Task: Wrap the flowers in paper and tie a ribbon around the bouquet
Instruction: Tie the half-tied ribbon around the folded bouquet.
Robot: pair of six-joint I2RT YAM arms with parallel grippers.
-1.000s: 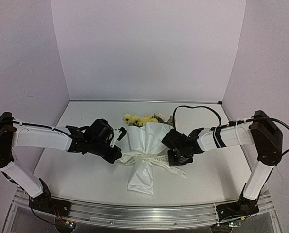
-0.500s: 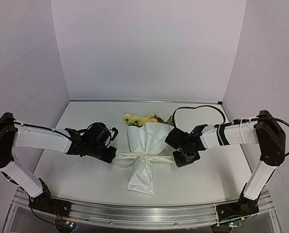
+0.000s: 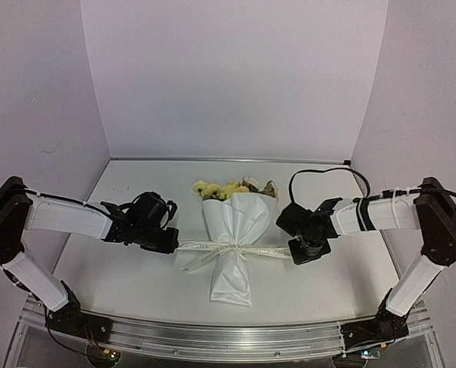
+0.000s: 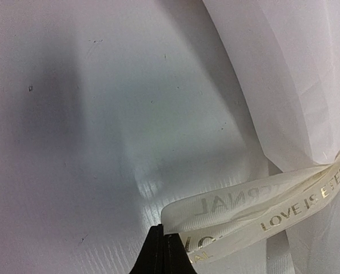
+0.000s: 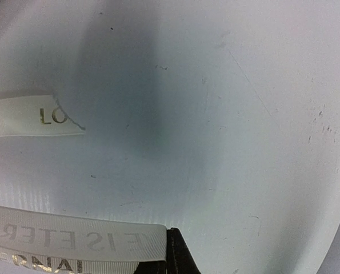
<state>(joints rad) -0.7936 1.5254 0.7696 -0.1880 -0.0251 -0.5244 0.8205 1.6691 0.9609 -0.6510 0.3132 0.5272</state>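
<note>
The paper [image 3: 231, 226] looked thin and crinkly, white with a soft satin sheen along its folds. The ribbon [image 4: 255, 208] was cream woven cloth, finely ribbed, its printed lettering a dull metallic gold. The table [image 4: 101, 114] was a smooth white sheet, faintly glossy, with fine ridges and small dark scuffs. The left gripper [image 4: 163, 248] ended in matt black plastic. A brushed metal rail [image 3: 228, 341] edged the front.

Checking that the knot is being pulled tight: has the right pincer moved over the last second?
Yes. The right pincer, shut on the ribbon, has moved rightward, toward the right wall and away from the bouquet.
</note>
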